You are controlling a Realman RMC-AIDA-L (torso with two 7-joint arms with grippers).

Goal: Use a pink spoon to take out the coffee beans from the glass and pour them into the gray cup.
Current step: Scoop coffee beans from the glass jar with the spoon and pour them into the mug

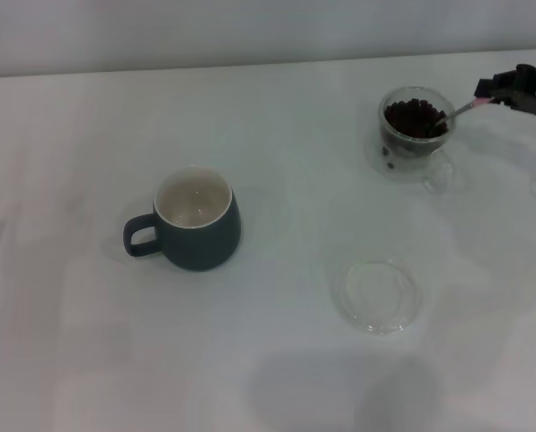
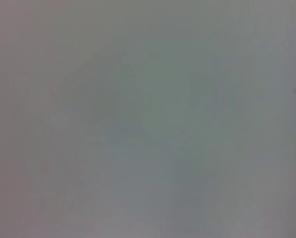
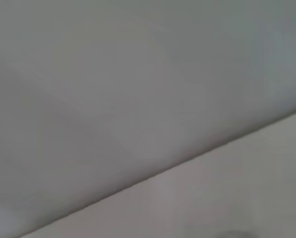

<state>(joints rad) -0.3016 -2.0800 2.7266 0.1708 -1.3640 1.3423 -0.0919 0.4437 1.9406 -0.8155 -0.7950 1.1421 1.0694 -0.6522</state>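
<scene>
At 2 o'clock on the table, your right gripper (image 1: 495,89) clamps the pink spoon (image 1: 466,107) by its handle, bowl dipped among the coffee beans (image 1: 415,117) in the glass (image 1: 414,133). Scoop shallow, lift level, then travel toward the gray cup (image 1: 194,220) at 9 o'clock. The left gripper is unseen.

The left wrist view shows only a plain gray-white surface (image 2: 148,119). A soft darker patch sits near the middle, toward 9 o'clock. No cup, spoon or fingers show here.

Soft even overhead light, faint shadows on table (image 1: 70,360); left wrist view featureless blur.
</scene>
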